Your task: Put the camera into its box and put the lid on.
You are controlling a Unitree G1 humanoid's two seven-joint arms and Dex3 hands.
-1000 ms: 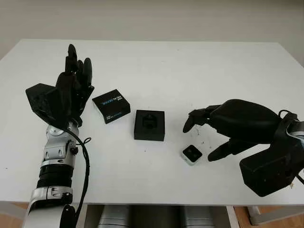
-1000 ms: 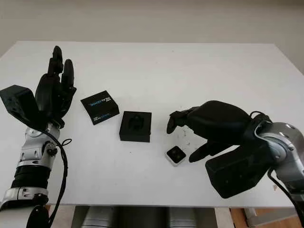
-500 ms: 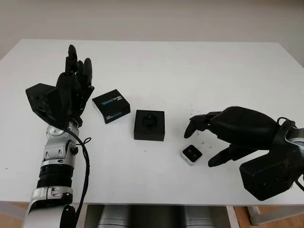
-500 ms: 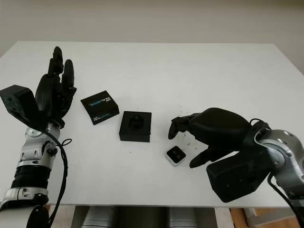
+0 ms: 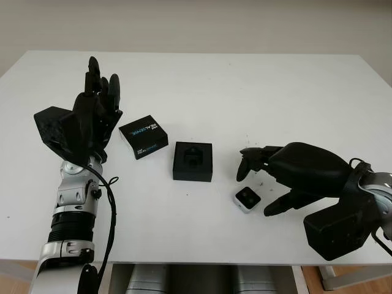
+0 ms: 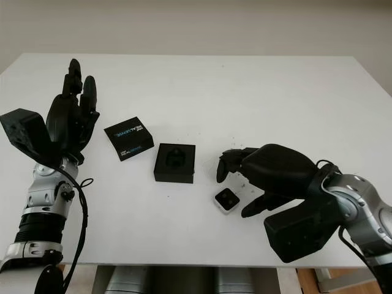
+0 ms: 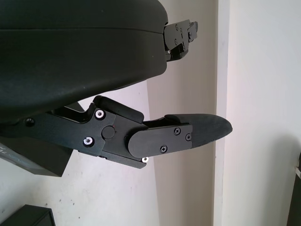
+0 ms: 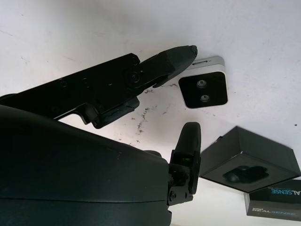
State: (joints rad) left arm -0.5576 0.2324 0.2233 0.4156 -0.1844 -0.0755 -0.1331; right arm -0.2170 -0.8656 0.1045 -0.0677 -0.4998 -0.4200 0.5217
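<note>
The small silver-edged camera (image 5: 247,199) lies face up on the white table (image 5: 245,92), in front and to the right of its open black box (image 5: 193,161). The black lid (image 5: 143,136) with blue lettering lies left of the box. My right hand (image 5: 256,191) is open and low over the table, its fingers (image 5: 243,170) just behind the camera and its thumb to the camera's right. In the right wrist view the camera (image 8: 204,88) sits just beyond the two fingertips, untouched. My left hand (image 5: 95,104) is open, held upright left of the lid.
The table's near edge (image 5: 184,262) runs close in front of the camera and under my right forearm. Small dark specks mark the tabletop (image 5: 260,180) by the right hand. A black cable (image 5: 110,208) hangs along my left forearm.
My right hand has dropped lower. The camera, box, lid and left hand have not moved.
</note>
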